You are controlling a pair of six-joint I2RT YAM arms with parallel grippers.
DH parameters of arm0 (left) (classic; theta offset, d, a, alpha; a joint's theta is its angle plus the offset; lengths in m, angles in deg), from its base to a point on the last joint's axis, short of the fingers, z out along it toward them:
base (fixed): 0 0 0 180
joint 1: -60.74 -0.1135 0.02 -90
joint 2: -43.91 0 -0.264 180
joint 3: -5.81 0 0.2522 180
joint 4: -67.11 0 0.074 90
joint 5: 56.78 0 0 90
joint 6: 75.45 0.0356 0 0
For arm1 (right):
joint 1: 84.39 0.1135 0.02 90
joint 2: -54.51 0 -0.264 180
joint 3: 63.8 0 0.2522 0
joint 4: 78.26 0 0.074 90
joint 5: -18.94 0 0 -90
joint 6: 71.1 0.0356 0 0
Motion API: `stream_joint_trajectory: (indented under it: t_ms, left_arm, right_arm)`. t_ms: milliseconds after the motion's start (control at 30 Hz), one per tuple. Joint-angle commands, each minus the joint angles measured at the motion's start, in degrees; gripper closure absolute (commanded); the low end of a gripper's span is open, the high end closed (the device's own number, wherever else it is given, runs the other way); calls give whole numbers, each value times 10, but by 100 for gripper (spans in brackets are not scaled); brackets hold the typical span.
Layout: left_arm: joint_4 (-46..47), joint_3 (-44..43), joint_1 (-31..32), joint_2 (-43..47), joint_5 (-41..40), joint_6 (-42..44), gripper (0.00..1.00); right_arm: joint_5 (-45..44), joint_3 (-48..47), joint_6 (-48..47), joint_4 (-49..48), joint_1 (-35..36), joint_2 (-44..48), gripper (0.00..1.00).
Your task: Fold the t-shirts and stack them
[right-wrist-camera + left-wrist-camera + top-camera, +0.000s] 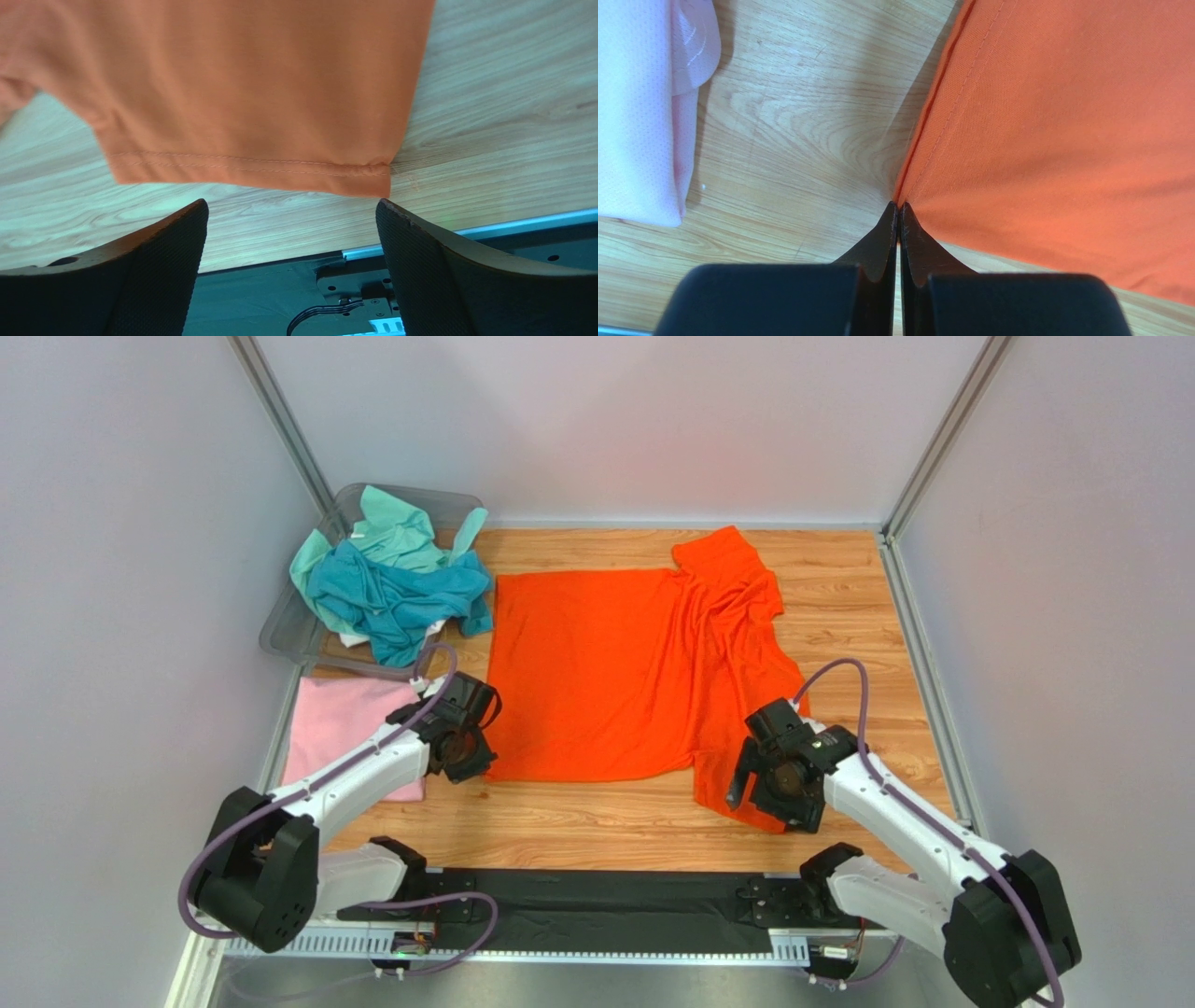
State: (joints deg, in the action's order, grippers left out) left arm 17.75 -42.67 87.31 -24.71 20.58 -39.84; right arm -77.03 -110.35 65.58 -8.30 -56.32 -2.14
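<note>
The left gripper (899, 206) has its two dark fingers pressed together, their tips meeting on the edge of the orange shirt (1060, 133). The cloth fans out from that pinch (its stitched hem runs up and to the right) and fills the right side. A pink shirt (640, 105) lies at the left, apart from the orange one, with bare wooden table (801, 126) between them.

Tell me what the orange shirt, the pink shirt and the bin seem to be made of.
Orange shirt: matte, fine knit cloth, likely cotton, with a stitched hem line along its edge.
Pink shirt: soft cloth with a tiny pinhole texture, perhaps a sports mesh.
Bin: smooth grey see-through plastic, judging by its translucent wall.
</note>
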Motion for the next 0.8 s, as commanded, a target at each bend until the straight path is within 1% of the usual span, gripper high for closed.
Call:
stream_joint_trajectory:
  t_ms: [0, 33, 133, 267, 300, 333, 367, 400, 433, 467, 500, 567, 600, 633, 700, 767]
  left_arm:
    - [-11, 5, -2, 21, -23, 28, 100]
    - [-11, 5, -2, 22, -26, 31, 100]
    - [-11, 4, -2, 23, -32, 39, 100]
    - [-9, 4, -2, 26, -33, 40, 100]
    - [-9, 4, -2, 26, -33, 42, 100]
    - [-10, 4, -2, 25, -34, 41, 100]
    - [-11, 3, -2, 25, -34, 39, 100]
    - [-12, 3, -2, 25, -33, 39, 100]
    - [-11, 3, -2, 25, -30, 38, 100]
    - [-12, 2, -2, 24, -30, 38, 100]
    - [-12, 2, -2, 24, -30, 37, 100]
    - [-14, 2, -2, 24, -29, 36, 100]
    - [-16, 1, -2, 26, -29, 36, 100]
    - [-20, 0, -2, 30, -27, 34, 100]
    - [-26, 1, -2, 36, -26, 30, 100]
    - [-37, 7, -2, 52, -26, 19, 100]
  right_arm:
    - [-19, 12, 32, -39, 3, -28, 13]
    - [-20, 14, 29, -45, 3, -35, 17]
    - [-32, 20, 18, -63, 3, -64, 25]
    - [-41, 14, 11, -72, 3, -94, 26]
    - [-40, 13, 11, -74, 3, -95, 30]
    - [-33, 13, 8, -74, 3, -96, 40]
    - [-27, 14, 6, -73, 2, -95, 45]
    - [-22, 16, 3, -73, 3, -92, 52]
    - [-10, 20, 6, -71, 3, -83, 62]
    - [0, 25, 6, -71, 3, -77, 65]
    - [18, 34, 7, -70, 4, -71, 77]
    - [35, 44, 10, -64, 4, -46, 86]
    - [45, 47, 14, -55, 3, -37, 94]
    - [48, 46, 25, -32, 11, -15, 96]
    - [51, 46, 45, -8, 28, 13, 97]
    - [79, 48, 78, 19, 57, 51, 98]
